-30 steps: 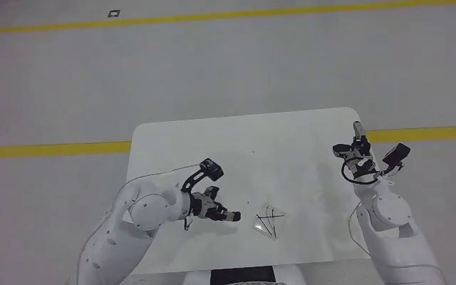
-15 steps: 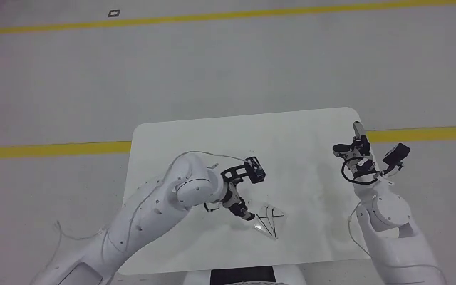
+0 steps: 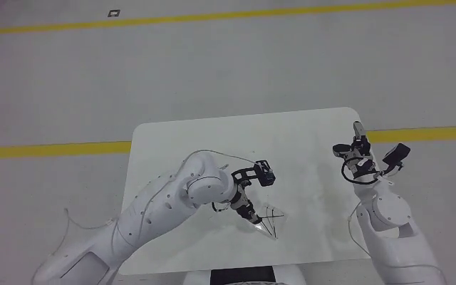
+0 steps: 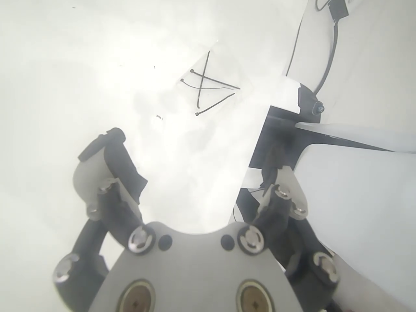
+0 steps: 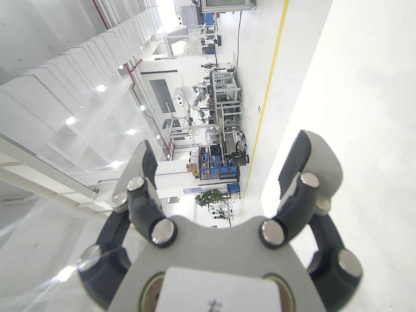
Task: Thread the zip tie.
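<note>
Zip ties (image 3: 269, 217) — left arm (image 3: 203, 187) close alongside

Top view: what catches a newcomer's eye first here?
The left gripper, jaws open, hangs right beside a small heap of crossed black zip ties near the front edge of the white table. The right gripper, also open, sits apart at the table's right edge, pointing out at the room.

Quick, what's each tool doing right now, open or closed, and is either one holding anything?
Left tool: open, holding nothing, just short of the zip ties.
Right tool: open, holding nothing.
</note>
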{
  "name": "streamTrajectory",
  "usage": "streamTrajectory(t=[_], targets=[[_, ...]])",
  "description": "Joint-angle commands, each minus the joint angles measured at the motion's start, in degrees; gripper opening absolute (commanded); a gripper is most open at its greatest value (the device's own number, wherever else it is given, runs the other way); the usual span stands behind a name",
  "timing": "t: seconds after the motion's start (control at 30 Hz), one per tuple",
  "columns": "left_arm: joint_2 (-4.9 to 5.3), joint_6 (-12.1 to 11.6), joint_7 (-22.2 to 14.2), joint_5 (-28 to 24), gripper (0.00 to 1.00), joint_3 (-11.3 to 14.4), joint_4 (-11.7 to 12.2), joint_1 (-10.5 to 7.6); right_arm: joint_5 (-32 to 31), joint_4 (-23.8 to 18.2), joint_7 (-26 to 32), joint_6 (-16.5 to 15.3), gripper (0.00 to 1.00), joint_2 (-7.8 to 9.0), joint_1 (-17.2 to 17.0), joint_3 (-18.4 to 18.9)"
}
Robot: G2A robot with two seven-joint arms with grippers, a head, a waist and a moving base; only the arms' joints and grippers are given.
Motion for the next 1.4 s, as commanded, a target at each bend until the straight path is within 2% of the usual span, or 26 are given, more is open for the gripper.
streamTrajectory(t=[0.0, 0.17, 0.23, 0.3, 0.43, 0.57, 0.7, 0.83, 0.87, 1.37], targets=[[0.00, 0.0, 0.0, 0.0, 1.00, 0.0, 0.0, 0.00, 0.0, 0.0, 0.0, 0.0, 1.00, 0.00, 0.0, 0.0], [0.00, 0.0, 0.0, 0.0, 1.00, 0.0, 0.0, 0.00, 0.0, 0.0, 0.0, 0.0, 1.00, 0.00, 0.0, 0.0], [-0.14, -2.4, 0.1, 1.4, 1.00, 1.5, -0.9, -0.21, 0.0, 0.0, 0.0, 0.0, 1.00, 0.00, 0.0, 0.0], [-0.53, -4.4, 1.3, 2.3, 1.00, 3.1, -0.1, -1.22, 0.0, 0.0, 0.0, 0.0, 1.00, 0.00, 0.0, 0.0], [-1.64, -4.4, 0.0, 3.1, 1.00, 8.2, 0.2, -4.84, 0.0, 0.0, 0.0, 0.0, 1.00, 0.00, 0.0, 0.0], [-2.68, -4.4, 0.0, 2.7, 1.00, 13.7, 1.1, -9.52, 0.0, 0.0, 0.0, 0.0, 1.00, 0.00, 0.0, 0.0], [-3.80, -4.4, 0.8, 1.9, 1.00, 20.1, 2.6, -14.50, 0.0, 0.0, 0.0, 0.0, 1.00, 0.00, 0.0, 0.0], [-4.94, -4.4, 2.1, 0.6, 1.00, 25.7, 4.8, -18.71, 0.0, 0.0, 0.0, 0.0, 1.00, 0.00, 0.0, 0.0], [-5.18, -4.4, 2.4, 1.1, 1.00, 25.9, 5.0, -19.35, 0.0, 0.0, 0.0, 0.0, 1.00, 0.00, 0.0, 0.0], [-5.18, -4.4, 2.4, 1.1, 1.00, 25.9, 5.0, -19.35, 0.0, 0.0, 0.0, 0.0, 1.00, 0.00, 0.0, 0.0]])
